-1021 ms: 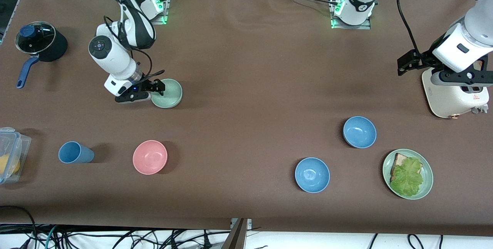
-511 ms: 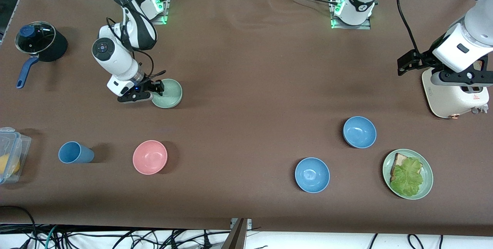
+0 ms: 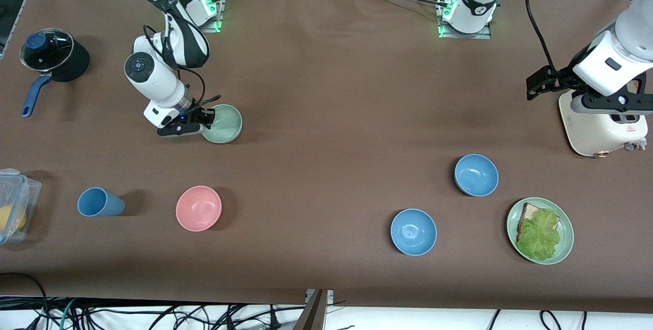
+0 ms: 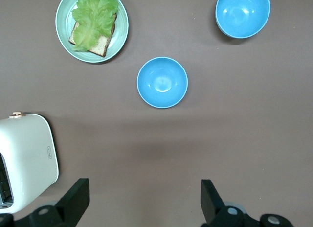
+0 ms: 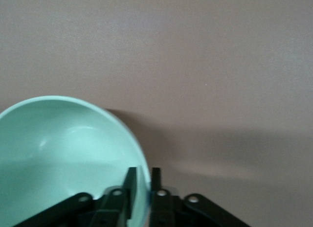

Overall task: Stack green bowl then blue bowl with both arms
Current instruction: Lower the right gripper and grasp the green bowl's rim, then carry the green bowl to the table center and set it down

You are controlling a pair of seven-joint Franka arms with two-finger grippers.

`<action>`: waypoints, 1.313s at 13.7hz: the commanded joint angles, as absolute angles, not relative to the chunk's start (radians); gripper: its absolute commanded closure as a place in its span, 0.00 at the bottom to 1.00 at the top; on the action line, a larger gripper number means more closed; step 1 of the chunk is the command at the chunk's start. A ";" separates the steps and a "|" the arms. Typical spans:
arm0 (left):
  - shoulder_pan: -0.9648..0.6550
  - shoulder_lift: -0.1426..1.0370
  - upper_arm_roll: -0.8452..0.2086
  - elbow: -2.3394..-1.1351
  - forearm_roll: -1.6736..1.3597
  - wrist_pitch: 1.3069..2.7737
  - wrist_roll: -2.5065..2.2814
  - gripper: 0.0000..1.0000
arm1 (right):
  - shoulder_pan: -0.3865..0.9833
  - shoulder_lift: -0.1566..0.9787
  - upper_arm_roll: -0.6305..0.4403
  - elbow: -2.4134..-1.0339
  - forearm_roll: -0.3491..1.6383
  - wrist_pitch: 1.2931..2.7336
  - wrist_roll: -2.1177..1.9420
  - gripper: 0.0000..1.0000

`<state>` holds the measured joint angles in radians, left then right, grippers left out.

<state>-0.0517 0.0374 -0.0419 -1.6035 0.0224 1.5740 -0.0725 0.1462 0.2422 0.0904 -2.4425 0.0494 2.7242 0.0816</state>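
Right claw now pinched together on the green bowl rim; left claw apart above the table; no legible writing.

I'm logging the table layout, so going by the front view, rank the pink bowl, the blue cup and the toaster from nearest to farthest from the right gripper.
From the right gripper, shut on the green bowl's rim:
1. Pink bowl, nearer the front camera than the gripper.
2. Blue cup, beside the pink bowl, toward the right arm's end.
3. Toaster, at the left arm's end.
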 commanded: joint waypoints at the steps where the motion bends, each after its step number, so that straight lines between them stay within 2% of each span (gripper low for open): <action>1: -0.044 0.049 -0.040 -1.574 0.017 1.551 -0.064 0.00 | 0.143 0.222 0.103 -2.459 0.064 2.740 0.113 1.00; 3: -0.044 0.049 -0.040 -1.574 0.018 1.551 -0.066 0.00 | 0.143 0.206 0.123 -2.453 0.063 2.738 0.173 1.00; 6: -0.046 0.049 -0.043 -1.574 0.018 1.551 -0.066 0.00 | 0.143 0.196 0.211 -2.421 0.063 2.737 0.290 1.00; 8: -0.046 0.049 -0.044 -1.574 0.018 1.551 -0.066 0.00 | 0.152 0.210 0.274 -2.351 0.061 2.697 0.359 1.00; 12: -0.046 0.049 -0.044 -1.574 0.018 1.551 -0.066 0.00 | 0.276 0.421 0.285 -1.958 0.057 2.488 0.553 1.00; 16: -0.046 0.049 -0.044 -1.574 0.018 1.551 -0.066 0.00 | 0.391 0.618 0.276 -1.679 0.032 2.407 0.643 1.00; 18: -0.046 0.049 -0.044 -1.574 0.018 1.551 -0.066 0.00 | 0.446 0.728 0.267 -1.526 -0.029 2.317 0.649 1.00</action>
<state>-0.0503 0.0381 -0.0410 -1.6026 0.0224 1.5716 -0.0725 0.3981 0.5949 0.2824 -1.7189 0.0255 2.4128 0.6257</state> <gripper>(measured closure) 0.000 0.956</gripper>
